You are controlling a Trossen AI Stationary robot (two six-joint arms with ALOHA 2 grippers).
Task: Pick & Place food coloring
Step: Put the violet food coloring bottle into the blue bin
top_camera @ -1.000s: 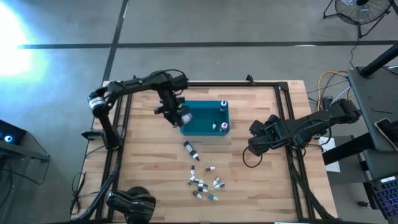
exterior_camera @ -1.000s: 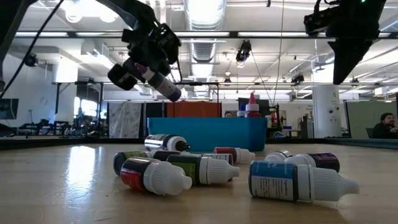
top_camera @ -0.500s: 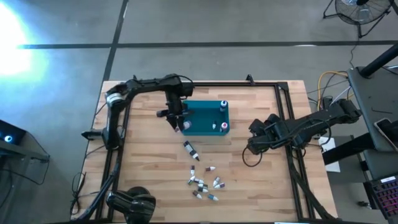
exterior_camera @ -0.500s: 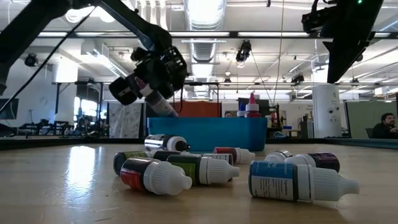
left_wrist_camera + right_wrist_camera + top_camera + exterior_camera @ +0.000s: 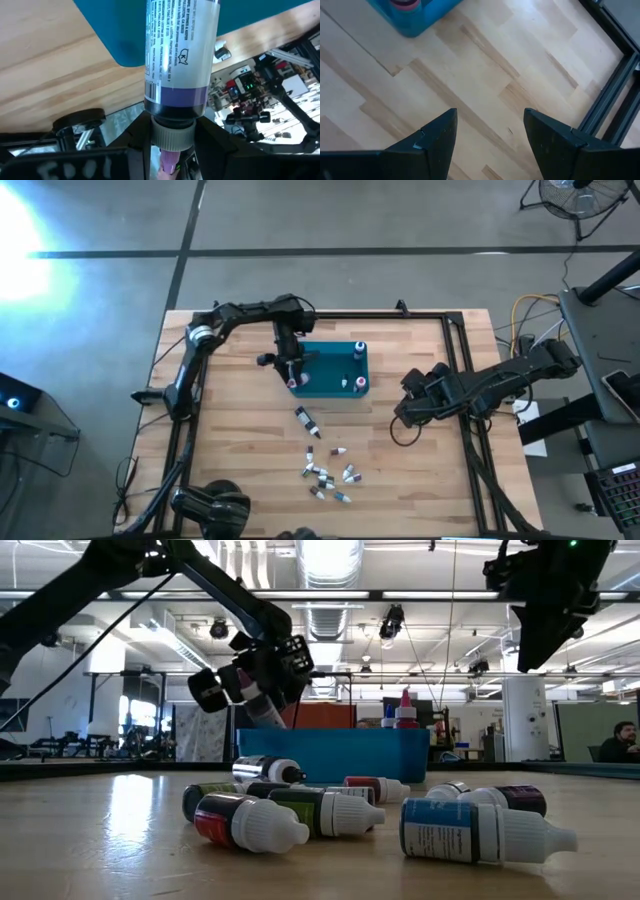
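Left gripper (image 5: 291, 373) clamps a finger-length food coloring bottle (image 5: 180, 55), fingers pinching it at the grey collar below its purple band. From above, that gripper hangs over the left end of the teal bin (image 5: 335, 380), which sits at the middle of the wooden table (image 5: 420, 470). At table height the held bottle tilts, its lower end dipping behind the bin's left rim; I cannot tell whether it touches the bin's floor.

Right gripper (image 5: 490, 137): fingers spread apart, nothing between them, bare planks beneath. It waits right of the bin, well apart from the left arm, with one corner of the bin just showing past its fingers.

Inside the bin, several bottles stand upright. At table level a red-tipped one (image 5: 405, 710) and a blue-capped one (image 5: 388, 716) poke above the rim side by side, towards the bin's right half. From above, pale caps show at the far right corner and along the near wall.

Loose bottles on the table, near side of the bin:
- one long dark bottle with white cap (image 5: 307, 421), lying alone just near of the bin
- a cluster of small bottles (image 5: 326, 476) nearer still, all lying down, several touching
- at table height, closest to the low camera: a red-bodied bottle (image 5: 245, 821) at left, a blue-labelled bottle (image 5: 480, 832) at right, both on their sides, pale caps pointing right.
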